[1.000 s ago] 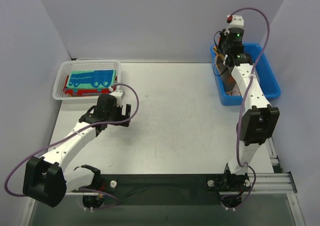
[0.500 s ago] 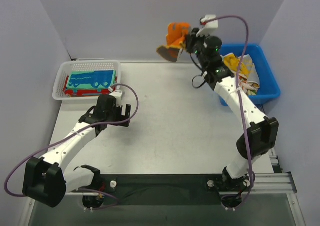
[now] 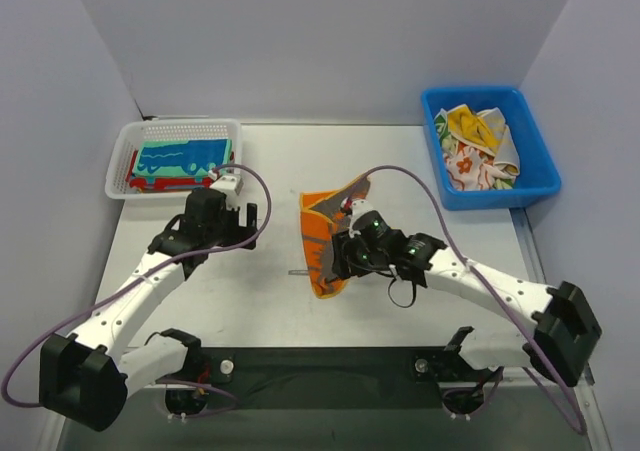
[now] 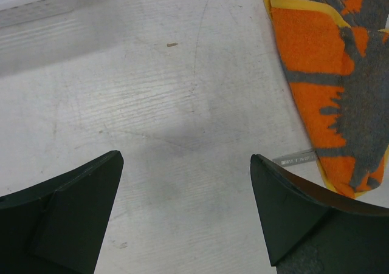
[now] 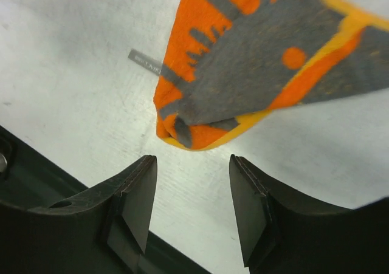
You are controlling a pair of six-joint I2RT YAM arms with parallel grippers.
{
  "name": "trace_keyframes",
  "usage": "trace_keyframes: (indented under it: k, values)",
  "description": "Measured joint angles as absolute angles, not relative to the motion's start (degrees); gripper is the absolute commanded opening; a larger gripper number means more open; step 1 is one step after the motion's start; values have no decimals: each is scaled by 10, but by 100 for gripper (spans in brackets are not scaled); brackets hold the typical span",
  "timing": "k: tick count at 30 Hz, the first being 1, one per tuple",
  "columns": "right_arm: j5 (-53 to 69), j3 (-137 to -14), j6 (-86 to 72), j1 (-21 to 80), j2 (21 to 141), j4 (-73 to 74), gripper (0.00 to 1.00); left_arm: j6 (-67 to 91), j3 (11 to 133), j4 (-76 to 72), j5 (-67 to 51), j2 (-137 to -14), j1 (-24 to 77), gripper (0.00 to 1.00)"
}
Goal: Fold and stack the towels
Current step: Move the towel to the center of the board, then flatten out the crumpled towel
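Top view: we see the orange-and-grey towel (image 3: pixel 322 233) lying crumpled on the table (image 3: pixel 420 211), about mid-table toward the near edge. The right gripper (image 3: pixel 338 259) hovers above the towel's near right side, not touching it. The left gripper (image 3: pixel 250 226) hangs to the towel's left, apart from it, with nothing between them. A teal towel (image 3: pixel 185 157) lies on a red-patterned towel (image 3: pixel 150 183) in the white mesh basket (image 3: pixel 178 127), far left. A yellow towel (image 3: pixel 466 123) and a floral white towel (image 3: pixel 470 166) are bunched in the blue bin (image 3: pixel 535 171), far right.

Left wrist view: jaws spread wide, bare table between them. The towel's edge shows at right, beyond the right finger. A small grey strip (image 4: pixel 295 160) lies flat by that edge.

Right wrist view: jaws parted, holding nothing. The towel's folded corner lies just past the fingertips, and the strip pokes out from its left side.
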State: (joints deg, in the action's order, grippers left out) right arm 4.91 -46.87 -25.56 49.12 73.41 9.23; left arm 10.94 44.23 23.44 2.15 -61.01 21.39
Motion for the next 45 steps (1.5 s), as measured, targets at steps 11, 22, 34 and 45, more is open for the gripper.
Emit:
trace_keyframes:
  k: [11,22,34,45]
  values:
    - [40,-468,-245,261,684,116,64,195,514,225,-24,-713,237,97]
    - [80,-518,-226,247,827,88,62,253,768,220,6,-1031,262,73]
    - [99,-546,-211,258,887,39,60,190,952,240,92,-1254,295,68]
    - [175,-515,-260,275,955,28,56,172,982,243,170,-1286,337,47]
